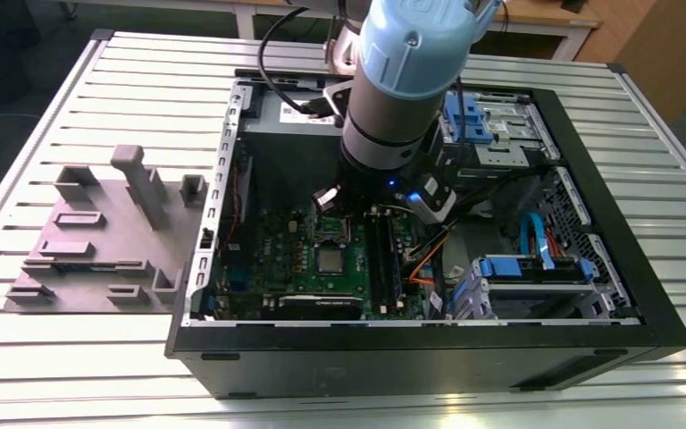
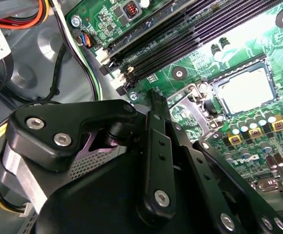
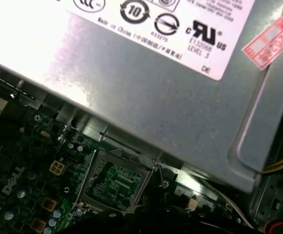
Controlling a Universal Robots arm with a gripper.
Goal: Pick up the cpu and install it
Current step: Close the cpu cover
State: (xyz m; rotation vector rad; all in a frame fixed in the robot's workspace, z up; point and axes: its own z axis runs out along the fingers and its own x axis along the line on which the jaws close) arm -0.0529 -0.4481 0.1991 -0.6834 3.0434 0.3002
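The cpu (image 1: 333, 261) is a small silvery square lying flat in its socket on the green motherboard (image 1: 283, 259), inside the open computer case. In the second wrist view the cpu (image 2: 242, 90) shows as a pale square inside the socket's metal frame. My gripper (image 1: 328, 198) hangs inside the case just above the board, a little toward the power supply from the cpu and apart from it. Its black linkage (image 2: 156, 161) is in the foreground of the second wrist view. Nothing shows in its grasp. A square metal frame (image 3: 114, 183) lies over green board beside the power supply.
The grey power-supply box (image 3: 146, 83) stands close behind the gripper. Memory slots (image 2: 180, 39) run beside the socket. Orange, yellow and blue cables (image 1: 534, 237) and blue drive bays (image 1: 481, 121) sit on the exterior view's right. A grey fixture (image 1: 99, 237) lies outside the case at the left.
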